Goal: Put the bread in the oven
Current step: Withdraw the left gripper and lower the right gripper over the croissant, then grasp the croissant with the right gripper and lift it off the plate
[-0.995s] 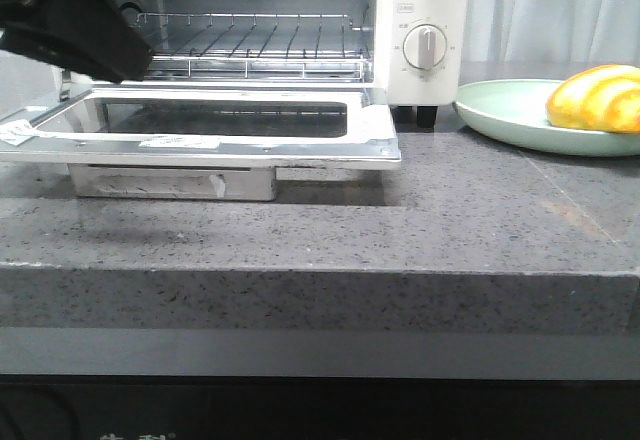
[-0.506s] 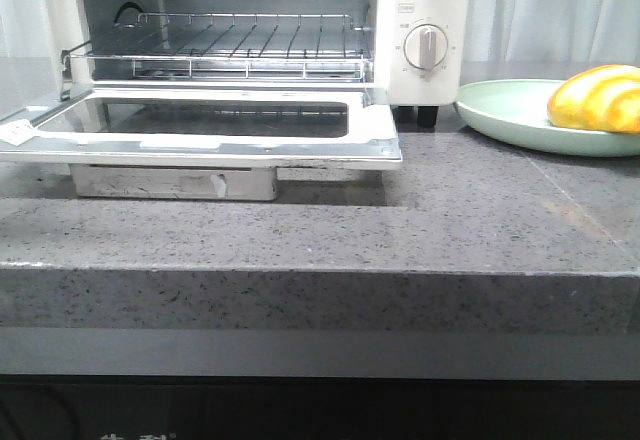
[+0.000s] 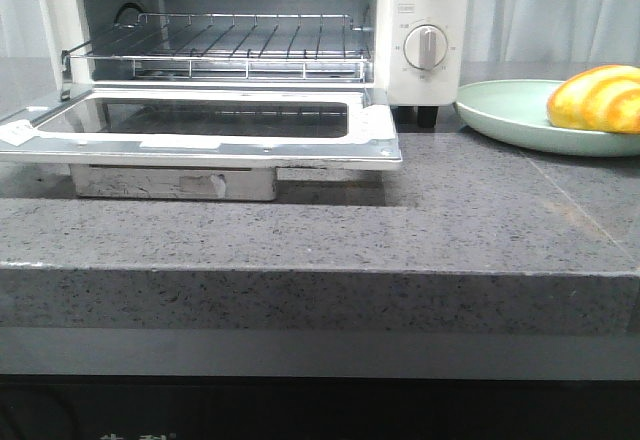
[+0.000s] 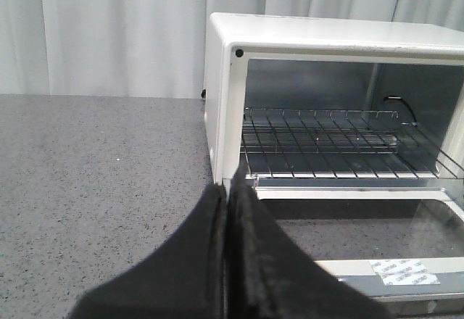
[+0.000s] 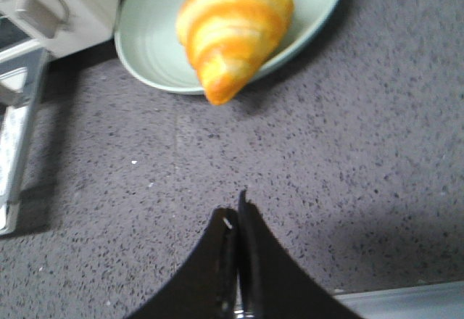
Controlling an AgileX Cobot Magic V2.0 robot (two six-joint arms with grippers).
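The bread (image 3: pixel 598 98) (image 5: pixel 233 29), yellow with orange-brown stripes, lies on a pale green plate (image 3: pixel 505 115) (image 5: pixel 148 40) at the right. To its left stands the white oven (image 3: pixel 420 20) (image 4: pixel 304 32), its glass door (image 3: pixel 215 132) (image 4: pixel 377 232) folded down flat and the wire rack (image 3: pixel 240 40) (image 4: pixel 326 141) bare. My left gripper (image 4: pixel 226 188) is shut and empty, off the oven's left front corner. My right gripper (image 5: pixel 236 206) is shut and empty over the counter, short of the plate. Neither gripper shows in the front view.
The grey speckled counter (image 3: pixel 450 230) has its front edge close to the camera. A white dial (image 3: pixel 425 47) sits on the oven's right panel. White curtains (image 4: pixel 109 29) hang behind.
The left arm, which stood dark over the oven door's left end a second ago, has drawn back out of the front view. The door and bread have stayed put.
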